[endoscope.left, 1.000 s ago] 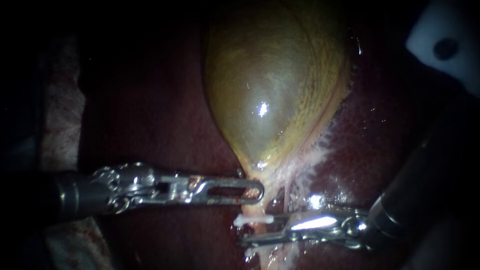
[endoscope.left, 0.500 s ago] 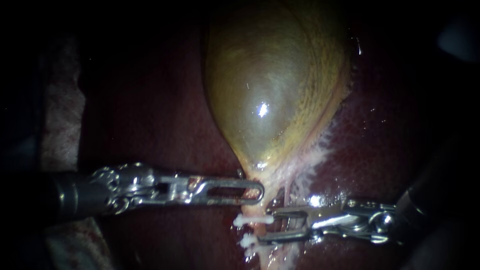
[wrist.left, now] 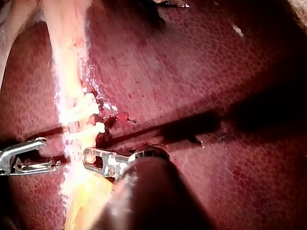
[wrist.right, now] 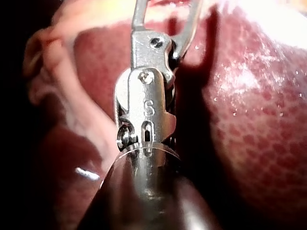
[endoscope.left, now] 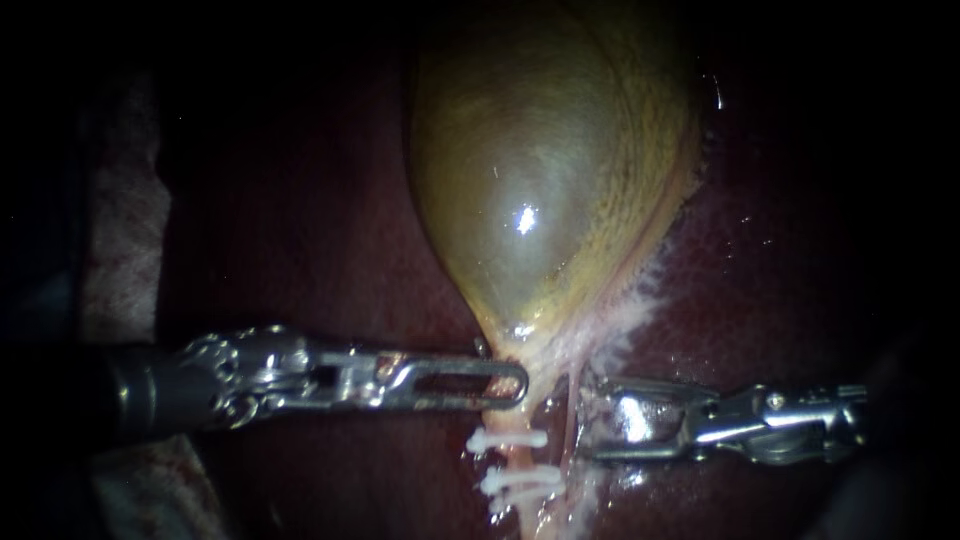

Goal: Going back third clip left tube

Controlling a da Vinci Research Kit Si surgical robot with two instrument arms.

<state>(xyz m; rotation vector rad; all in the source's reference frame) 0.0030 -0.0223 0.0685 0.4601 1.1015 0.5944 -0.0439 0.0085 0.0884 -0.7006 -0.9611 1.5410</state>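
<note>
The pale left tube [endoscope.left: 522, 458] runs down from the gallbladder [endoscope.left: 540, 190] neck. A white clip [endoscope.left: 507, 438] crosses it, and a second clip [endoscope.left: 520, 478] sits just below with another white piece close under it. My right instrument [endoscope.left: 588, 420] is to the right of the tube, clear of it, its jaws open and empty. Its own view also shows the gap in the right instrument [wrist.right: 165, 14]. My left instrument [endoscope.left: 515, 382] lies level, its slotted jaws shut on the gallbladder neck above the clips. In the left wrist view the clips [wrist.left: 88, 109] lie just ahead of the left instrument [wrist.left: 88, 158].
Dark red liver [endoscope.left: 330, 250] surrounds the gallbladder on both sides. A thinner strand [endoscope.left: 572, 400] runs beside the left tube, between it and the right instrument's jaws. Pale cloth [endoscope.left: 125, 230] lies at the far left edge.
My right instrument has drawn back to the right, off the left tube, jaws open. A white clip shows on the tube where its jaws were. The left instrument has held still.
</note>
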